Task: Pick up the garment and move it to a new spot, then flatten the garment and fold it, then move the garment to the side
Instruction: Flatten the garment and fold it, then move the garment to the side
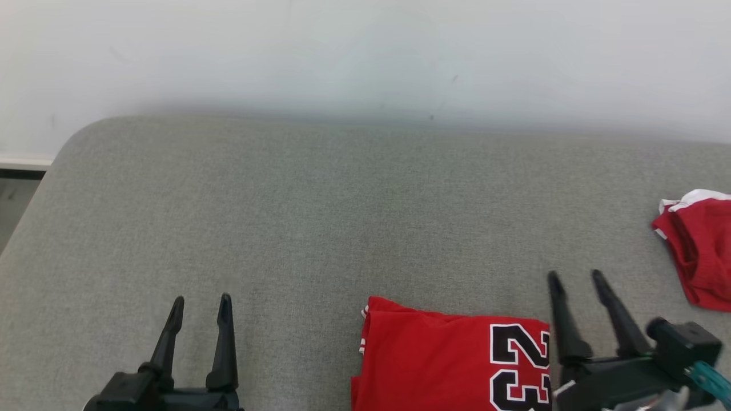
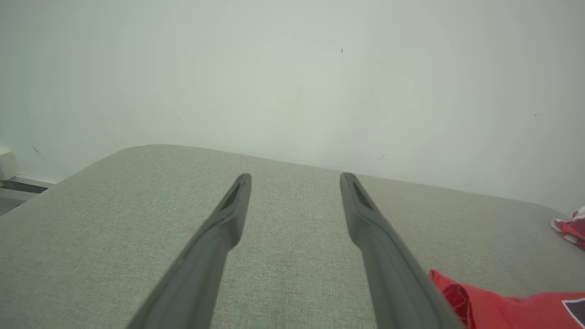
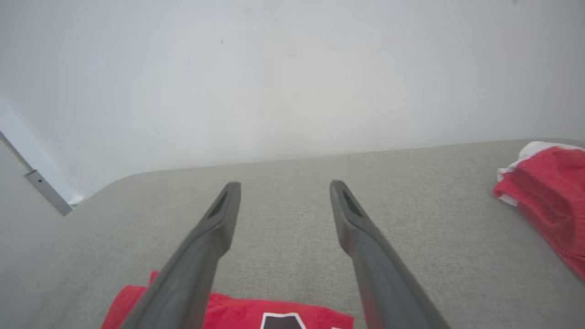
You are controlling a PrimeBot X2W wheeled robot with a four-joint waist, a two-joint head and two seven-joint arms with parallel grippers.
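The garment [image 1: 434, 359] lies folded on the grey cushion [image 1: 285, 200] at the near edge, a red rectangle with the dark white-outlined numerals "23" facing up. Its near part is cut off by the picture's bottom edge. My right gripper [image 1: 575, 277] stands open at the garment's right end, its base just right of the numerals and its fingers pointing away over bare cushion. In the right wrist view the open right gripper [image 3: 285, 185] has the garment [image 3: 237, 313] just under its base. My left gripper [image 1: 201, 299] is open to the left of the garment, holding nothing. In the left wrist view the left gripper [image 2: 296, 178] has the garment [image 2: 502, 306] at lower right.
A second red cloth with white trim [image 1: 702, 251] lies bunched at the cushion's right edge, also the red cloth [image 3: 548, 192] in the right wrist view. A pale wall [image 1: 365, 51] rises behind the cushion. The cushion's rounded left corner drops to a floor strip [image 1: 14, 194].
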